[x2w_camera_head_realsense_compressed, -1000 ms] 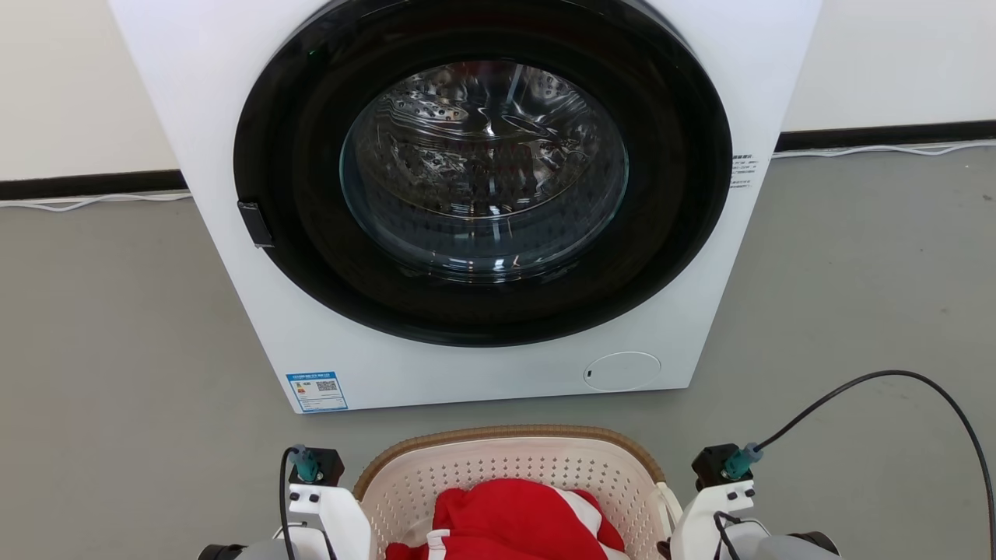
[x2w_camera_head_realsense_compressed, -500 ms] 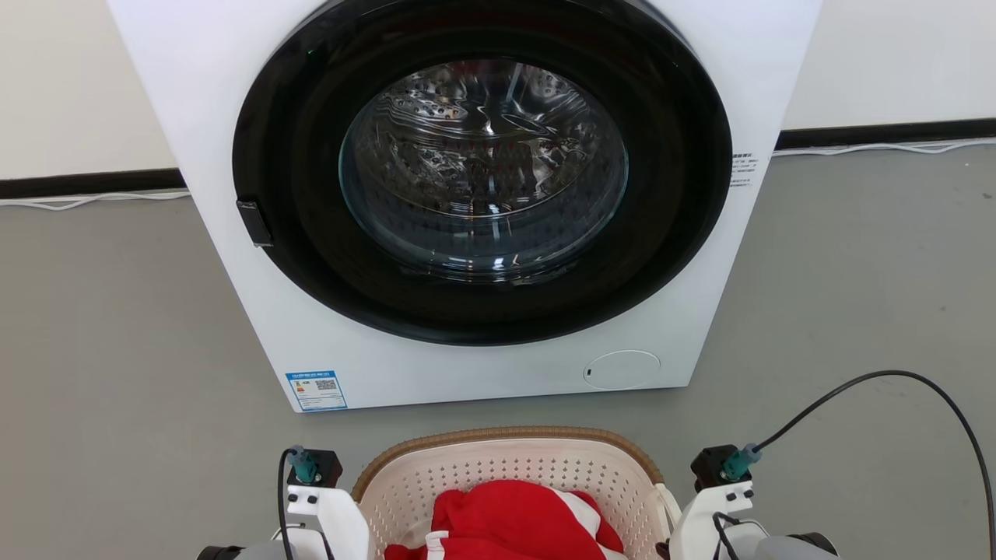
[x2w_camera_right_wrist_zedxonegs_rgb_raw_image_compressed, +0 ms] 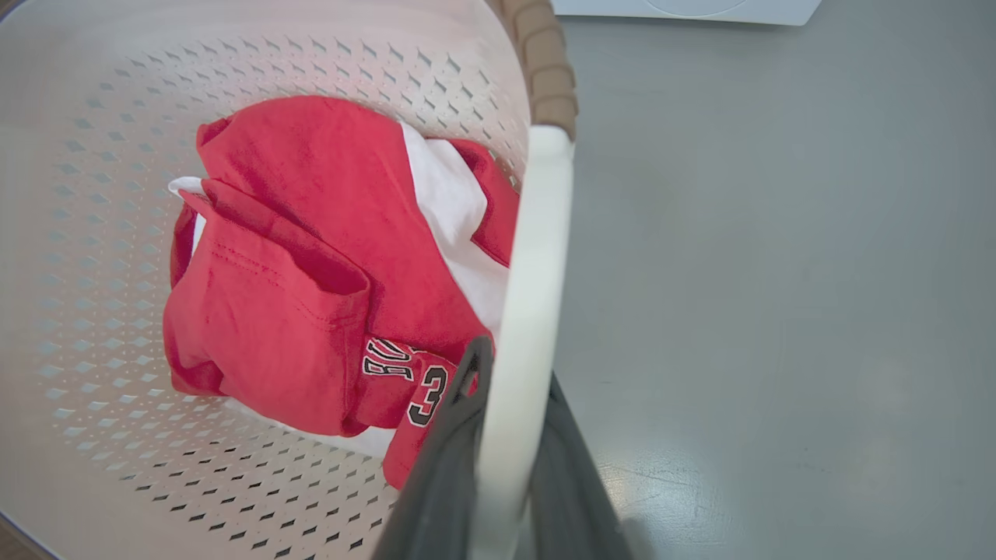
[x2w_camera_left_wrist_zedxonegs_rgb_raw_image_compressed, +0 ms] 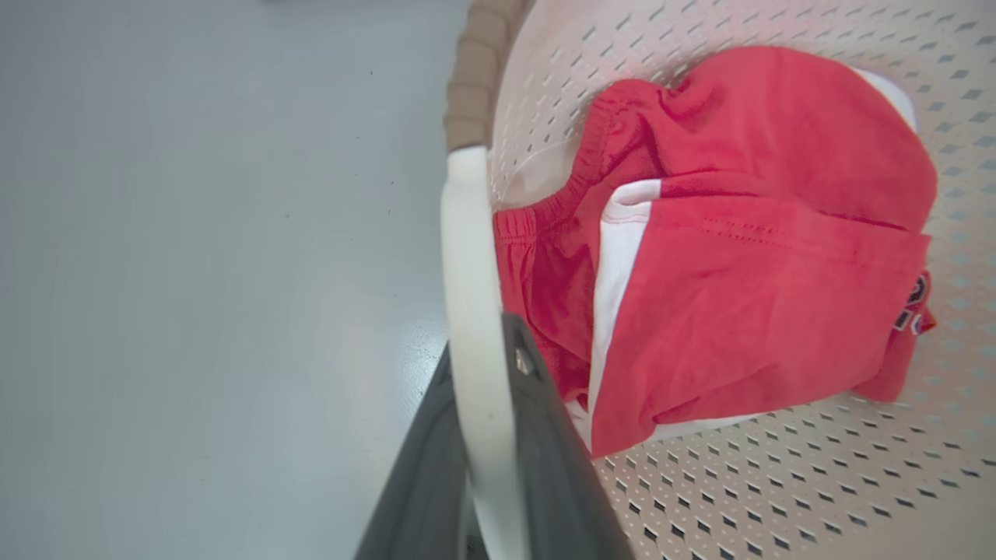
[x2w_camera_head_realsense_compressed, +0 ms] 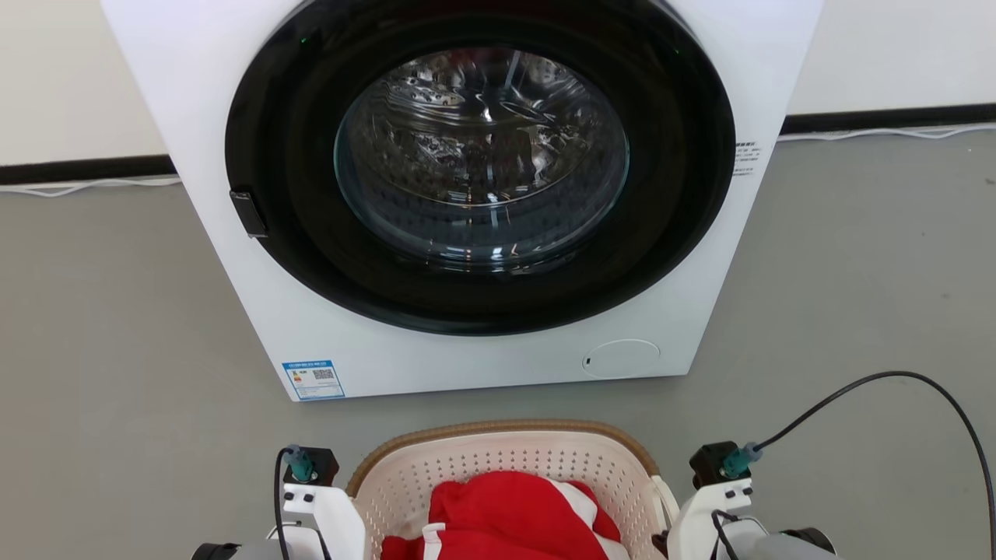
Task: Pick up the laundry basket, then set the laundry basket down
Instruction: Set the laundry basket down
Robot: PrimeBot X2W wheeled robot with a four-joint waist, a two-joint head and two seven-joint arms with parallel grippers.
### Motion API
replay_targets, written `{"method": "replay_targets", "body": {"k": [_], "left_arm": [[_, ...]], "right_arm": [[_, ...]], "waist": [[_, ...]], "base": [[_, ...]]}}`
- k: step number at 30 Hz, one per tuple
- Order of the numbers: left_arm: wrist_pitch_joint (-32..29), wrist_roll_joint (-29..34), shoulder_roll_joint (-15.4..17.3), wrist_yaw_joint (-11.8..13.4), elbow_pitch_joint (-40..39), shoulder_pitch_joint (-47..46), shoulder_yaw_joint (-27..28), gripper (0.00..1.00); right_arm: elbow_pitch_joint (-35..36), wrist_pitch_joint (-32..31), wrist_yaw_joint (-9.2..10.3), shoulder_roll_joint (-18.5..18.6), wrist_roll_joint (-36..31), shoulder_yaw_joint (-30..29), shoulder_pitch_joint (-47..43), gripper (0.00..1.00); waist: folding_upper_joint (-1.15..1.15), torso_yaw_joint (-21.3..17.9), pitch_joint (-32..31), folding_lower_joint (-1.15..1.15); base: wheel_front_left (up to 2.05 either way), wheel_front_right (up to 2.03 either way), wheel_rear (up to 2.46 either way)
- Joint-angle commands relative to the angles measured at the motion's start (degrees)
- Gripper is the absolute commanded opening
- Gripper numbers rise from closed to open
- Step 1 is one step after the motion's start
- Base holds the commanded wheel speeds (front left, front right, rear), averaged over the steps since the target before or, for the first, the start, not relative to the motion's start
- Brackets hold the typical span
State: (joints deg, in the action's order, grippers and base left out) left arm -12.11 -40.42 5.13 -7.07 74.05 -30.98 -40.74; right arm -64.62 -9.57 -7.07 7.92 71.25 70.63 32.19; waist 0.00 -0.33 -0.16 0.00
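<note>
Before the washing machine (x2w_camera_head_realsense_compressed: 467,365), close to its front, the laundry basket (x2w_camera_head_realsense_compressed: 498,459) is between both arms, with red-and-white clothes (x2w_camera_head_realsense_compressed: 513,513) inside. The left gripper (x2w_camera_left_wrist_zedxonegs_rgb_raw_image_compressed: 482,346) has its jaws clenched on the basket's white left handle (x2w_camera_left_wrist_zedxonegs_rgb_raw_image_compressed: 465,249); the right gripper (x2w_camera_right_wrist_zedxonegs_rgb_raw_image_compressed: 513,369) has its jaws clenched on the right handle (x2w_camera_right_wrist_zedxonegs_rgb_raw_image_compressed: 537,233). Whether the basket rests on the grey floor (x2w_camera_head_realsense_compressed: 117,350) I cannot tell.

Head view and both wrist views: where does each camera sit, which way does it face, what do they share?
Head view: on the head, facing forward and down at the washing machine and laundry basket; left wrist and right wrist at the bottom.
Left wrist view: on that wrist, along the left gripper, shut on the left handle.
Right wrist view: on that wrist, along the right gripper, shut on the right handle.
Shared: both wrist views show the red garment inside.
</note>
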Motion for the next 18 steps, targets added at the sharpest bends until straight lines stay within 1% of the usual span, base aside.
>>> {"method": "replay_targets", "body": {"k": [1,10,18], "left_arm": [[1.00,-0.39,1.35,-0.42,-0.81,-2.98,1.02,0.00],[3.72,0.13,1.92,0.93,-0.70,-5.64,0.56,0.00],[6.73,0.67,1.99,2.59,-0.67,-9.16,0.23,0.00]], "right_arm": [[1.07,1.22,-0.42,-0.03,0.18,0.34,2.16,0.00],[1.75,6.71,-0.42,0.81,-0.31,0.64,4.46,0.00],[1.33,12.75,-0.42,1.74,-1.93,1.13,7.17,0.00]], "waist": [[0.00,-0.04,0.35,0.00],[0.00,-0.29,4.94,0.00],[0.00,-0.45,12.18,0.00]], "base": [[0.00,0.00,0.00],[0.00,0.00,0.00],[0.00,0.00,0.00]]}}
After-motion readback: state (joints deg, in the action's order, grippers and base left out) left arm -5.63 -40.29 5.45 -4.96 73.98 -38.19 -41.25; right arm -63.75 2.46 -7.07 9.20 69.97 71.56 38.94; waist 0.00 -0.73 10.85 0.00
